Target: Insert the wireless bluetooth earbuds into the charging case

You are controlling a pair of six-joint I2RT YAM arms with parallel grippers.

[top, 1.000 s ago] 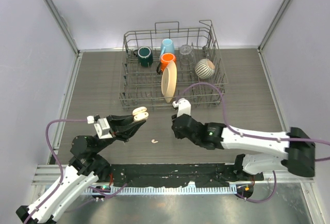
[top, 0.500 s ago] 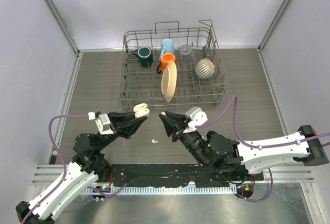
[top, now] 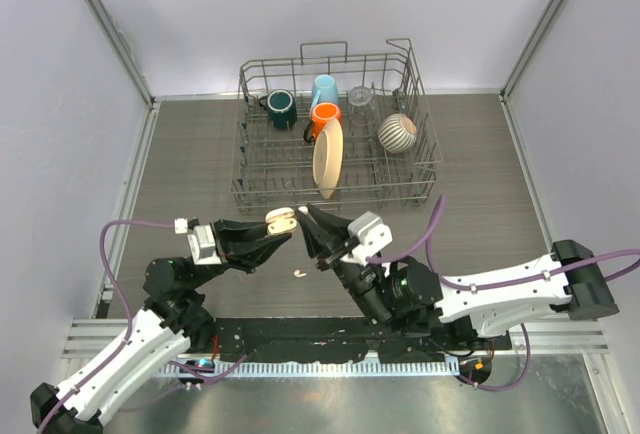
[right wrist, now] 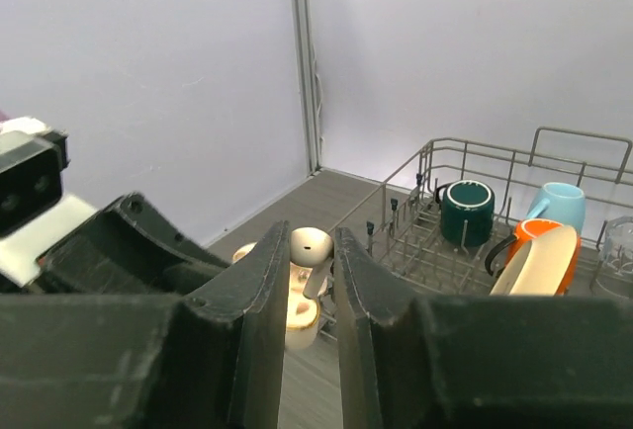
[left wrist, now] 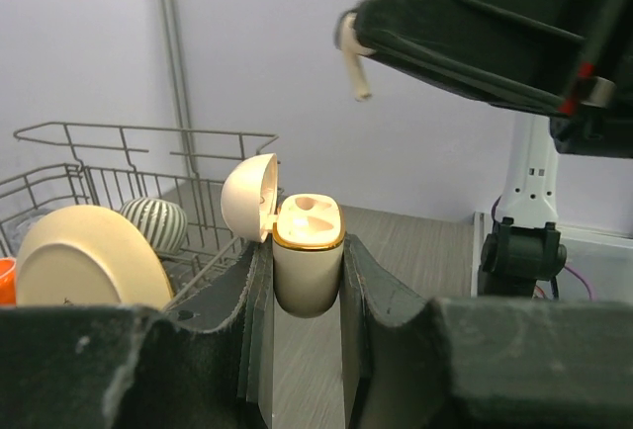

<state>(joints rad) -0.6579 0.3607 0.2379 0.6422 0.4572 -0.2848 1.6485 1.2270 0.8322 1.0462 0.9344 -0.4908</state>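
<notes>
Holding the open charging case (left wrist: 308, 251) clamped in our left gripper (left wrist: 307, 286) at lower centre of the left wrist view, we pinch one earbud (left wrist: 356, 75) in our right gripper (right wrist: 311, 243) at upper centre, not touching the case.

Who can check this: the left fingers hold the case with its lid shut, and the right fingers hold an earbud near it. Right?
No: the lid is open, as the left wrist view shows. The left fingers do hold the case, and the right fingers hold an earbud near it.

- white plastic left arm (top: 120, 354) and right arm (top: 500, 294), black joints
- left gripper (top: 284, 231) and right gripper (top: 308, 214): scuffed matte-black wedge fingers (left wrist: 247, 350)
- purple cables (top: 105, 254) looping off both
</notes>
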